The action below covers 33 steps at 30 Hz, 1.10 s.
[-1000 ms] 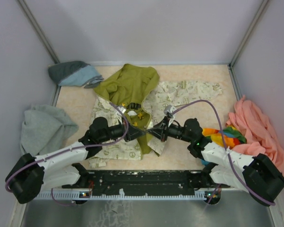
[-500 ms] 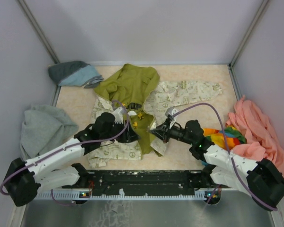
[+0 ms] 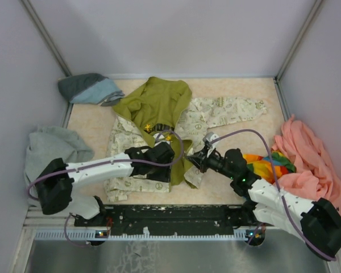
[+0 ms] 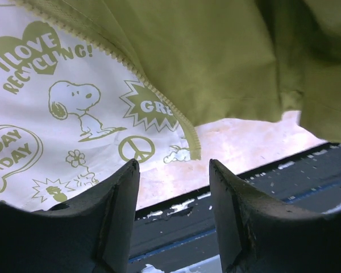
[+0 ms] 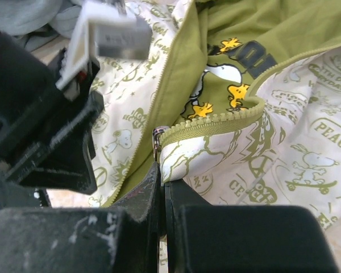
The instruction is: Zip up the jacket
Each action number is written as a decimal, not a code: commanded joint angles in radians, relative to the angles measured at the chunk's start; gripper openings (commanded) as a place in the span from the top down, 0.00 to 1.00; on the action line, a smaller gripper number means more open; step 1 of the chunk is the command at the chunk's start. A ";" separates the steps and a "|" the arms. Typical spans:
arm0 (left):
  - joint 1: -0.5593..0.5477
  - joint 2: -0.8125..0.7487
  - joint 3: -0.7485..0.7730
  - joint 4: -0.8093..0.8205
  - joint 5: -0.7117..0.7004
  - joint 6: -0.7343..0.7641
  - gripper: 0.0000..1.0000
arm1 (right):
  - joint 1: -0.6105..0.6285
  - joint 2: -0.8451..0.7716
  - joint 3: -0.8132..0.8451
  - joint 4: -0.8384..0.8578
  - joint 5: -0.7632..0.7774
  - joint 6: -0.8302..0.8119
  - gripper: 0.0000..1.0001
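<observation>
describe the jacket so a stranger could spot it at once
Look at the middle of the beige table. The jacket lies spread there: cream with olive prints and an olive hood, unlike the plain grey sweatshirt on the left and the peach garment on the right.

**Top view:** left arm (image 3: pixel 96 168) and right arm (image 3: pixel 273 193) overlie the jacket (image 3: pixel 216 111) front. The zipper's lower end and the left gripper's fingertips are hidden.

**Left wrist view:** left gripper (image 4: pixel 173 170) finger bases cut by the bottom edge. The jacket runs off the top and sides.

**Right wrist view:** right gripper (image 5: pixel 161 176) blurred in the foreground. The left gripper is a blurred dark mass, cut by the left edge.
</observation>
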 commanded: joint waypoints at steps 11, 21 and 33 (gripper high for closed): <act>-0.058 0.236 0.127 -0.131 -0.089 -0.035 0.50 | -0.012 -0.058 0.000 0.009 0.108 -0.017 1.00; -0.059 0.231 0.093 -0.105 -0.053 -0.047 0.50 | -0.014 -0.035 0.006 0.013 0.103 -0.010 1.00; -0.062 0.295 0.072 -0.076 -0.002 -0.041 0.48 | -0.014 -0.003 0.014 0.008 0.106 -0.007 1.00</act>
